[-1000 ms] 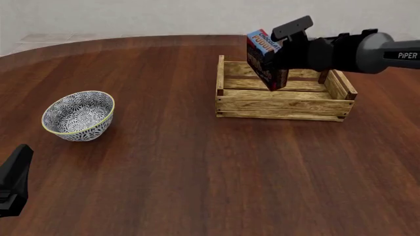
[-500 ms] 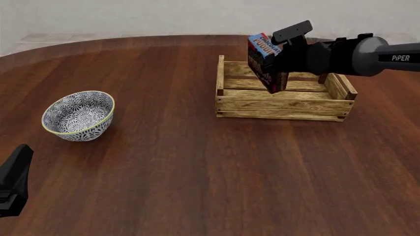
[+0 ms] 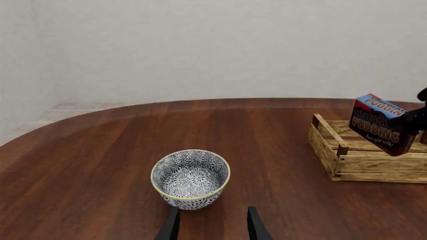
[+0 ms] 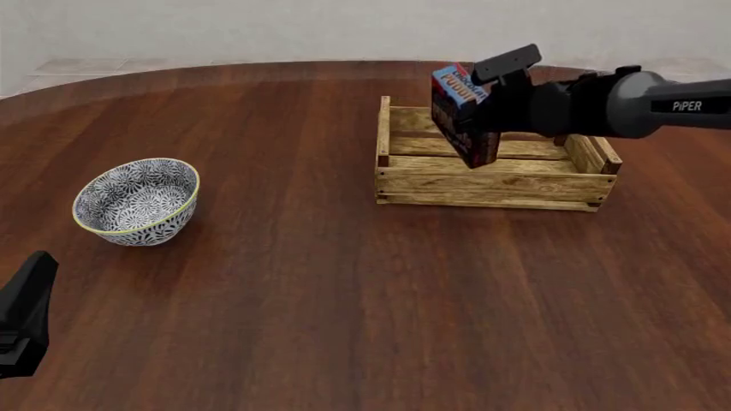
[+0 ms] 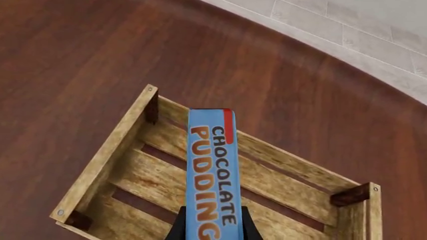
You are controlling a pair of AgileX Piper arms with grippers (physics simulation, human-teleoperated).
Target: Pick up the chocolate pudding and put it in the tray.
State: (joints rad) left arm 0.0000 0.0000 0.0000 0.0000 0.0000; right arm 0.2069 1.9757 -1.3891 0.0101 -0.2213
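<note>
We have the right gripper (image 5: 210, 222) clamped on the chocolate pudding (image 4: 460, 114), fingertips cut off. Carton tilted, long axis leaning, blue top up, above the tray (image 4: 494, 184). Left gripper (image 3: 212, 225) fingers apart, near bowl (image 3: 191, 179).

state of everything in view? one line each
pudding box: held tilted above the crate, not set down yet
crate: upright on the table, nothing visible inside it
bowl: upright on the table, empty
right claw: shut on the pudding box, over the crate
left claw: open, holding nothing, facing the bowl
</note>
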